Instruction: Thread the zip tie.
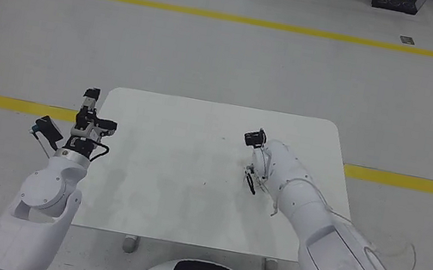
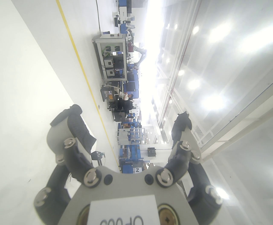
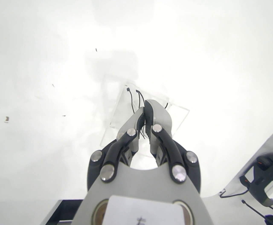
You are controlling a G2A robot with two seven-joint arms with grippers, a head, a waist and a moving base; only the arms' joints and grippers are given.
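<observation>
Right gripper (image 3: 145, 106) has its jaws clenched on a thin black zip tie (image 3: 131, 99) at frame centre, the tie running lengthwise beyond the tips over the clear tray (image 3: 179, 119), while the left gripper (image 2: 128, 114) hangs wide open, well apart at the left edge of the surface (image 1: 186, 208).

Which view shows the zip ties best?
Right wrist view: the black zip ties lie in a clear tray, running between the right gripper's shut jaws. Top view: too small to tell. Left wrist view faces away.

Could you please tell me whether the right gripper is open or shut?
Shut: the right gripper is closed tip to tip, with thin black zip ties pinched in it, above a clear tray.
</observation>
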